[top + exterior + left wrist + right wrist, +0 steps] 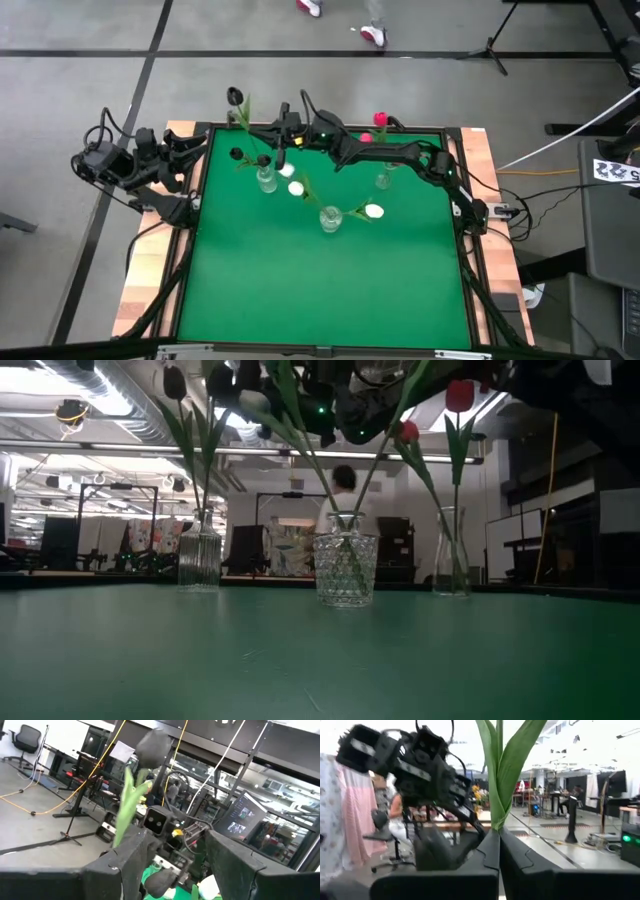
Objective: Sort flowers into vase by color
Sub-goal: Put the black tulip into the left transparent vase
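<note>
- The green surface (330, 290) carries three clear glass vases toward its far half; the near half is bare mat.
- The right arm reaches across the far edge, and the right gripper (283, 127) sits near the far-left corner with its fingers pressed together on the dark tulip (235, 97): the right wrist view shows green leaves (502, 765) rising straight from between the closed fingers.
- The left arm waits folded at the far-left corner; the left gripper (198, 143) is spread, with nothing between its fingers.
- The left vase (266, 180) holds dark tulips.
- The middle vase (329, 219), cut glass, holds white tulips (374, 210).
- The right vase (383, 180) holds two red tulips (380, 120).
</note>
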Action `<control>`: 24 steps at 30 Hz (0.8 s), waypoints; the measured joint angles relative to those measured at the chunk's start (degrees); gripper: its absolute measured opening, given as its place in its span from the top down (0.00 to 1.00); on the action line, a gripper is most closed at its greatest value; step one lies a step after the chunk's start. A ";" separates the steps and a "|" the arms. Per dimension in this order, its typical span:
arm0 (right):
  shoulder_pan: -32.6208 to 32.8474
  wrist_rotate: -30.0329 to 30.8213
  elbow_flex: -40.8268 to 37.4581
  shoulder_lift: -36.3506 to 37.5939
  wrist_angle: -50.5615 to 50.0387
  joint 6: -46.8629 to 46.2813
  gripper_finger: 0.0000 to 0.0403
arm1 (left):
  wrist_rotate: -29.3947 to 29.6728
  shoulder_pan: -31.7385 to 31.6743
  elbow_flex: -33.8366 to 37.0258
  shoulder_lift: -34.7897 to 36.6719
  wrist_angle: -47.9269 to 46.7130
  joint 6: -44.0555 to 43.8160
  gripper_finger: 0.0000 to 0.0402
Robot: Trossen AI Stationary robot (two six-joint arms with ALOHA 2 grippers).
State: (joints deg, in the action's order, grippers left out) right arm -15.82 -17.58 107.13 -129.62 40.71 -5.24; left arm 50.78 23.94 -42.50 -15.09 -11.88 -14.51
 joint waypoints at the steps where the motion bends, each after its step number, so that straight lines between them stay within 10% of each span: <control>1: -0.12 -0.05 0.00 0.00 -0.60 0.75 1.00 | 0.00 0.00 0.00 0.02 0.00 0.02 0.50; 24: 0.09 -0.05 0.02 0.02 -3.74 2.52 1.00 | 0.00 0.00 0.00 0.02 0.00 0.90 0.50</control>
State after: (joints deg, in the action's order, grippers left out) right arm -15.73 -17.63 107.15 -129.60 36.97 -2.72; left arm 50.78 23.94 -42.50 -15.07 -11.88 -13.61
